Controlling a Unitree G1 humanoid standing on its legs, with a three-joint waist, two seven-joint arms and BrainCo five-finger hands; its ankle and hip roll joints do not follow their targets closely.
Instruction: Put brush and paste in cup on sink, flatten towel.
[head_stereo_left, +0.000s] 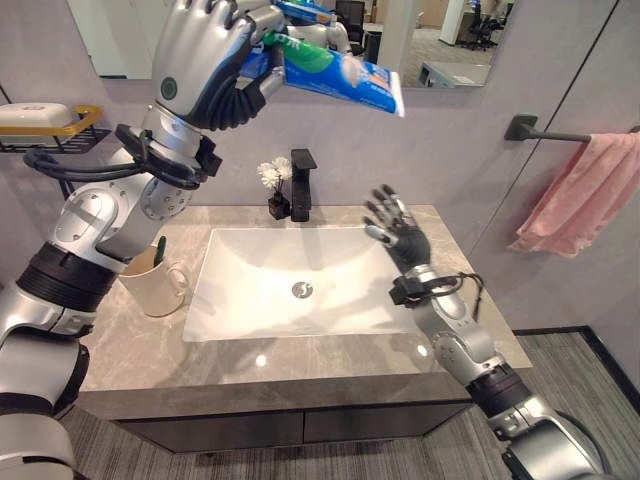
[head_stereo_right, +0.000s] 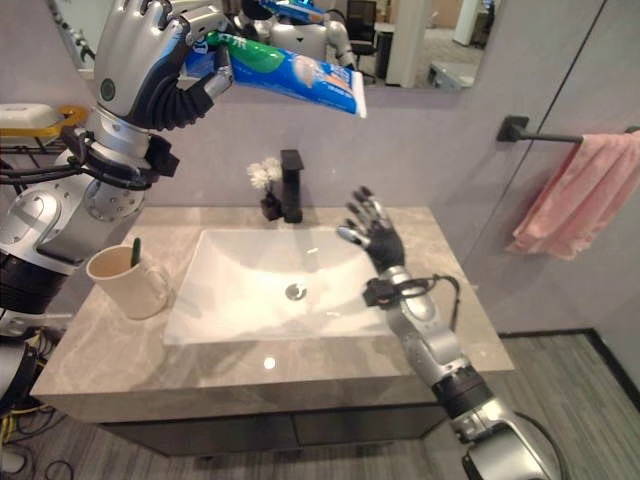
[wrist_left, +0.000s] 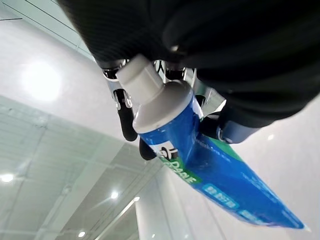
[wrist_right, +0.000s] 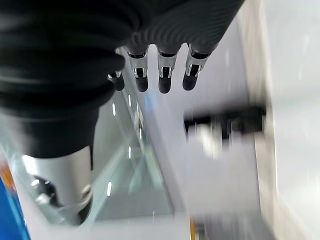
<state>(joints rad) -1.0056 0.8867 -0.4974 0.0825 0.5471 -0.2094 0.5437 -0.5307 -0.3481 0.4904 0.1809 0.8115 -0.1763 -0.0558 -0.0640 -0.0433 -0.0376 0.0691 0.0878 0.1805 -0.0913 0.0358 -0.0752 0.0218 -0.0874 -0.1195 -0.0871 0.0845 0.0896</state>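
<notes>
My left hand (head_stereo_left: 205, 60) is raised high above the counter's left side, shut on a blue and green toothpaste tube (head_stereo_left: 340, 72) with a white cap (wrist_left: 142, 82); the tube's flat end points right. A cream cup (head_stereo_left: 152, 283) stands on the counter left of the sink (head_stereo_left: 300, 245), with a green brush (head_stereo_left: 158, 250) upright in it. Over the sink's right edge my right hand (head_stereo_left: 398, 232) hovers open, fingers spread, holding nothing. A pink towel (head_stereo_left: 580, 190) hangs bunched on a black wall bar (head_stereo_left: 545, 133) at the far right.
A black faucet (head_stereo_left: 302, 183) and a small vase of white flowers (head_stereo_left: 273, 180) stand behind the basin. A wire shelf with a white soap dish (head_stereo_left: 35, 118) is on the wall at the left. A mirror (head_stereo_left: 430, 40) is above the counter.
</notes>
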